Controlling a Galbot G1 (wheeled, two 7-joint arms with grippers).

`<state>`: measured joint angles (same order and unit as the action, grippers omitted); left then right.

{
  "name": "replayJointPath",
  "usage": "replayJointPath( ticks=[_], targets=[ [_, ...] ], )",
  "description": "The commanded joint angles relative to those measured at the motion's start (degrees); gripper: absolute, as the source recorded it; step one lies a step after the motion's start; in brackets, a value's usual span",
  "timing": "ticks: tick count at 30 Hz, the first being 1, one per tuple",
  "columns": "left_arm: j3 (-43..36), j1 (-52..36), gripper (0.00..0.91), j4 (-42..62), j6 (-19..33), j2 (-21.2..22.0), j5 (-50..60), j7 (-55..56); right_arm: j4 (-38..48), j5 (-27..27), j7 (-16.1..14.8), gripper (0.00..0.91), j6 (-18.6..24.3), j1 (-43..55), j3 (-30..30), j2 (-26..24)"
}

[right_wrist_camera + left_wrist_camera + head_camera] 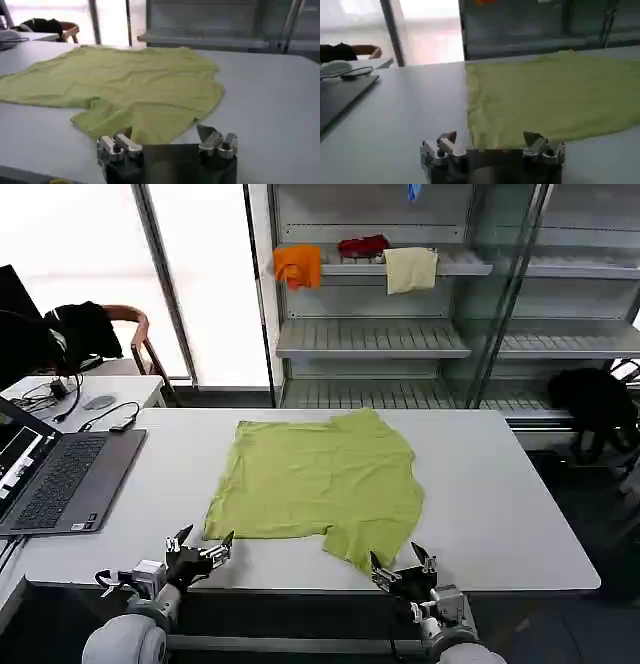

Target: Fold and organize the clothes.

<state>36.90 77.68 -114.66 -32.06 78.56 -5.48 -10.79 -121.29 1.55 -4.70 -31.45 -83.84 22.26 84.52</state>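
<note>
On the white table (500, 484) the lime-green T-shirt (320, 479) lay spread flat; left gripper (200, 545) and right gripper (402, 561) hovered at its near edge, jaws wide, holding nothing.

1. T-shirt (318, 480), middle of the frame: plain lime green, no pattern.
2. Table (500, 504): pale grey-white.
3. Laptop (60, 479), left edge: grey.
4. Upper shelf cloths: orange (298, 266), red (363, 246), cream (410, 270).
</note>
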Motion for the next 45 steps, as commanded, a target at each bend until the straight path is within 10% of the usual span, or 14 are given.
replayJointPath(
  ticks=[1,3,6,45],
  targets=[
    [-0.2,0.1,0.343,1.6,0.9,-0.1,0.4,-0.2,1.0,1.9,-0.2,0.494,0.2,-0.1,-0.5,0.0],
    [-0.3,0.1,0.202,1.5,1.0,-0.1,0.5,-0.2,1.1,2.1,-0.3,0.161,0.5,-0.1,-0.6,0.1],
    [-0.3,0.0,0.071,1.6,1.0,0.0,0.6,-0.4,1.1,2.3,-0.5,0.0,0.5,0.0,-0.7,0.1],
    [-0.5,-12.7,0.01,3.7,-1.0,0.9,-0.7,-5.5,6.0,-4.6,0.3,0.0,-1.7,18.1,3.3,2.1]
  ],
)
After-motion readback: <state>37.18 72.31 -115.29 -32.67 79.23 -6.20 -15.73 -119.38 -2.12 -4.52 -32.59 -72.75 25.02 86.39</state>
